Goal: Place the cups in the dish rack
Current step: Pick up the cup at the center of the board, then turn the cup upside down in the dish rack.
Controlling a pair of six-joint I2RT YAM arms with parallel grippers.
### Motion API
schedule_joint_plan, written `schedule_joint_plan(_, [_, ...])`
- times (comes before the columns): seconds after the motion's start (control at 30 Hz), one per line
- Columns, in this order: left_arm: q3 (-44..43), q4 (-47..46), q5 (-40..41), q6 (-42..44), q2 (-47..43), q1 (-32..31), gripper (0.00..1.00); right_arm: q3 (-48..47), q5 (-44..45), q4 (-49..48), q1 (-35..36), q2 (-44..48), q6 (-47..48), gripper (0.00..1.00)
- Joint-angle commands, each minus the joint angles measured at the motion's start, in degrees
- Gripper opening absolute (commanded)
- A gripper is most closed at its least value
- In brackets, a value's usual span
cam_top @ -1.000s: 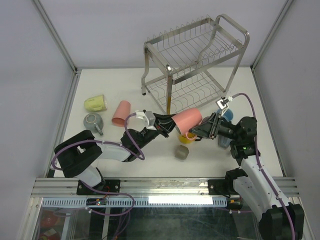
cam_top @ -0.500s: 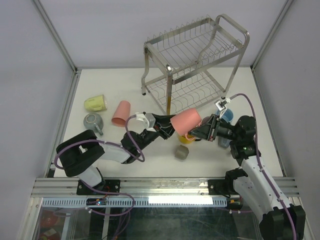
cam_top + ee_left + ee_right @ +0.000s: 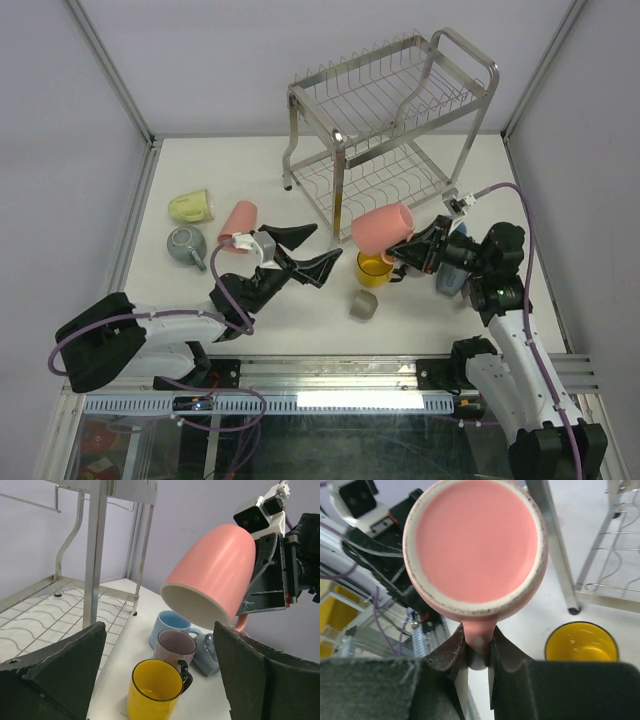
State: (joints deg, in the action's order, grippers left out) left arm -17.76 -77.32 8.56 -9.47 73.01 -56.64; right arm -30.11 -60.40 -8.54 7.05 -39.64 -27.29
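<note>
We are in the carry step: one cup is up off the table [image 3: 230,165] and bound for the dish rack [image 3: 339,180], which stands at twelve o'clock with no cup visible on either tier.

The right gripper [image 3: 478,650] is clamped on the handle of a pink mug [image 3: 382,228], one finger on each side of it. The mug hangs in the air, tilted, just right of the table's middle. Its mouth faces nine o'clock and it is close to the rack's front post. The left gripper [image 3: 308,252] sits at nine o'clock of that mug, well apart from it, jaws spread wide and holding nothing.

Directly beneath the held mug a yellow mug [image 3: 374,268] stands upright, with a small grey-beige mug [image 3: 363,306] at its six o'clock. A light blue mug [image 3: 170,627], a mauve mug [image 3: 175,647] and a grey-blue mug [image 3: 205,655] cluster by the right arm. Toward nine o'clock of the table lie a pale green mug [image 3: 190,207], a grey mug [image 3: 186,245] and a second pink mug [image 3: 240,225].

Next, we judge, the right arm must swing the mug toward twelve o'clock, clear the post and the lower tier's front rail, and set it down on the wires before opening. The post is the likeliest thing to clip.
</note>
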Motion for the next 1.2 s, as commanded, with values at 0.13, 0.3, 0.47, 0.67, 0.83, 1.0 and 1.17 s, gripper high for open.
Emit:
schedule_joint_plan(0.13, [-5.64, 33.54, -1.36, -2.44, -15.42, 5.56, 0.90, -9.24, 1.83, 11.59, -4.56, 0.86, 27.21, 0.00])
schedule_joint_plan(0.3, [-13.19, 52.33, -8.36, -5.59, -19.91, 12.88, 0.99, -11.46, 3.81, 17.03, -7.62, -1.39, 36.60, 0.00])
schedule_joint_plan(0.47, [-21.99, 67.77, -15.84, -6.19, -19.63, 20.81, 0.99, -12.34, 7.64, 18.51, -8.85, -3.77, 44.83, 0.00])
schedule_joint_plan(0.67, [-31.07, 81.79, -18.05, 0.04, -18.05, 28.39, 0.99, -11.37, 8.81, 14.43, -8.89, -6.74, 53.34, 0.00])
schedule_joint_plan(0.83, [-31.43, 84.57, -15.41, 5.58, -17.73, 30.09, 0.99, -10.48, 11.23, 7.24, -8.74, -11.19, 57.81, 0.00])
schedule_joint_plan(1.0, [-28.67, 84.77, -12.50, 7.27, -19.49, 31.09, 0.99, -12.08, 14.46, 5.25, -7.11, -16.90, 63.12, 0.00])
schedule_joint_plan(1.17, [-27.47, 83.39, -11.47, 7.41, -20.06, 31.84, 0.99, -14.10, 17.70, 1.32, -6.12, -23.75, 64.75, 0.00])
